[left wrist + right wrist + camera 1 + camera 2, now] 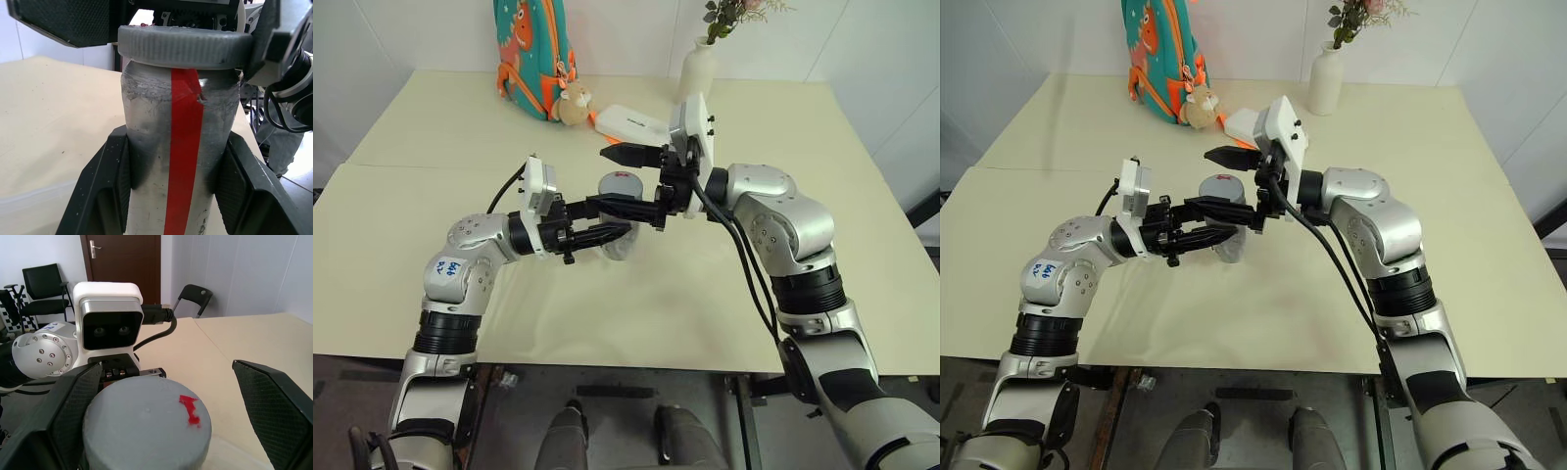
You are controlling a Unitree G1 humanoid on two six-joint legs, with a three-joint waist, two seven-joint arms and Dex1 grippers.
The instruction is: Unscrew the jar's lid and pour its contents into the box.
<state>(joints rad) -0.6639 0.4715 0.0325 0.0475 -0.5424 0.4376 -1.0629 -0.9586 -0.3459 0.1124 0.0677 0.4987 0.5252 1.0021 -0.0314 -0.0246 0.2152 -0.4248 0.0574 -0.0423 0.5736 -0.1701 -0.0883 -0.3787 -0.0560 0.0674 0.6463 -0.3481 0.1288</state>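
Left gripper [597,233] is clamped on the jar [176,161], fingers [105,196] pressed on either side of the clear body below the cap. Jar is held upright, lifted clear of the table [431,127], roughly centre of the workspace in front of the robot. Red strip runs down its side.

Lid [146,428] is on the jar, silvery-grey, with a small red mark on top. Looks fully seated from the left wrist view; no visible gap at the thread.

Right gripper [628,181] comes in level from the right, jaws wide apart, straddling the lid: one finger just beyond it, the other just on the near side. The near finger appears to touch the cap.

Contents: can't make them out through the jar wall. Box: not identifiable; a white case [631,123] sits further back near the vase [697,70] and backpack [533,54], but that's not the target.

Step in hand, as I read it: lining up the right claw on the lid, before the grip. Unscrewing not started.

Next move needs: close the right jaws squarely on the knurled rim, centred, then turn about the jar's axis while the left keeps its clamp firm. Risk: jar spinning in the left fingers if the cap is tight.
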